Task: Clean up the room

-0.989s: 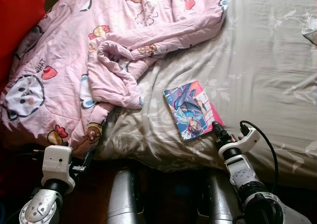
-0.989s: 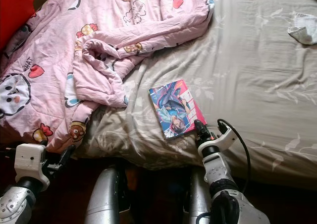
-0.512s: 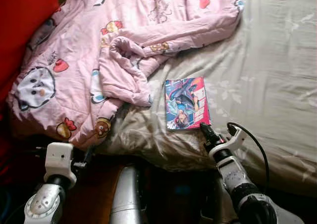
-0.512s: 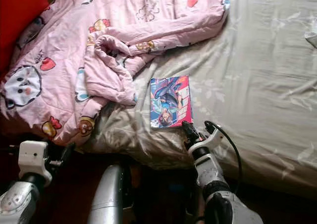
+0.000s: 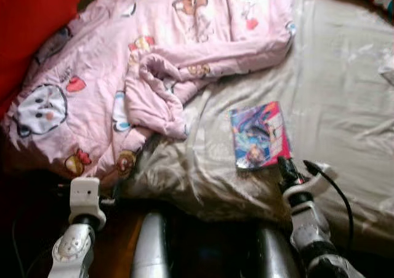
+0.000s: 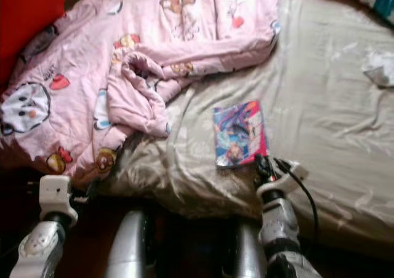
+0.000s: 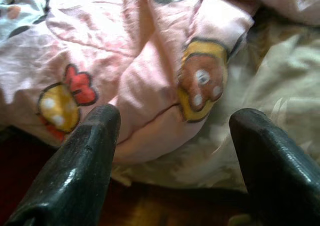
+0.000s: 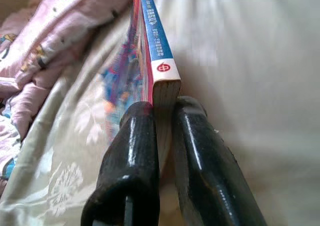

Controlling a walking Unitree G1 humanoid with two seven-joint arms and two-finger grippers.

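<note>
The right tool (image 8: 160, 121) reaches forward from its silver arm, its two black fingers (image 8: 132, 156) pressed close together on the corner of a book (image 5: 260, 135). The left tool (image 7: 172, 136) sits low at the bed's edge, fingers spread wide apart.

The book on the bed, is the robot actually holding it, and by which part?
Yes. The right gripper pinches the book at its near corner by the spine; the left gripper holds nothing.

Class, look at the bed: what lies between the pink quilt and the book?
Only bare grey sheet lies between the pink quilt and the book, as the left eye view shows. The right gripper is shut on the book's corner.
</note>
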